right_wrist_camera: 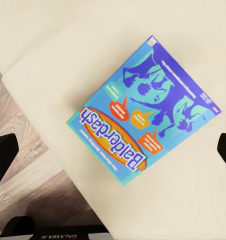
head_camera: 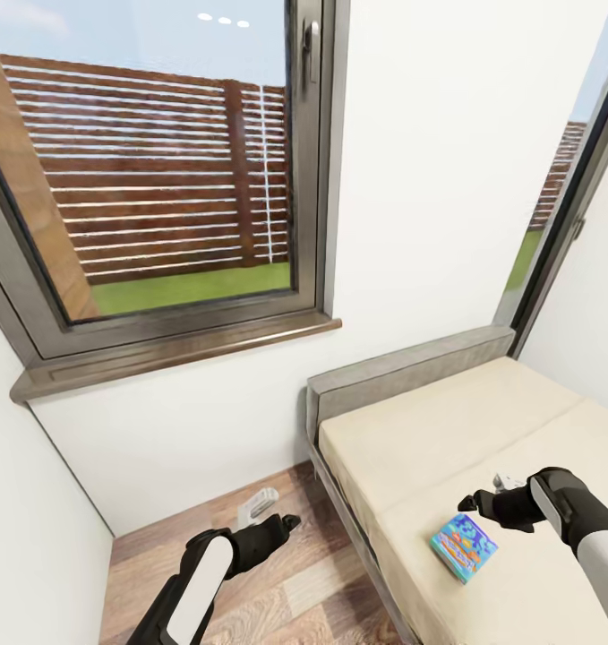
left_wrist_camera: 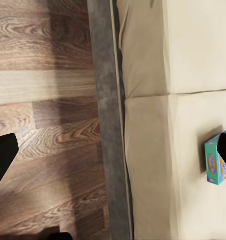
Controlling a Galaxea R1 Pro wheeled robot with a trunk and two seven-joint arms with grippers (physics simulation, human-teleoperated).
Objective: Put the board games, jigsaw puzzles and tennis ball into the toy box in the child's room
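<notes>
Blue board game (right_wrist_camera: 143, 110) flat on the bed (head_camera: 411, 448), uncontained.

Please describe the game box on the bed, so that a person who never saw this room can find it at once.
To the right of the big window a bed with a cream mattress stands against the white wall. Near the mattress's floor-side edge, below the right gripper, lies a flat blue game box. It is the one colourful thing on the plain mattress and reads "Balderdash".

Two glossy black jointed robot arms with smooth white shell panels on the forearms, left black two-fingered gripper (head_camera: 286, 522), right black gripper (head_camera: 472, 503) with small silver fittings, "GALAXEA" lettering on a black part
</notes>
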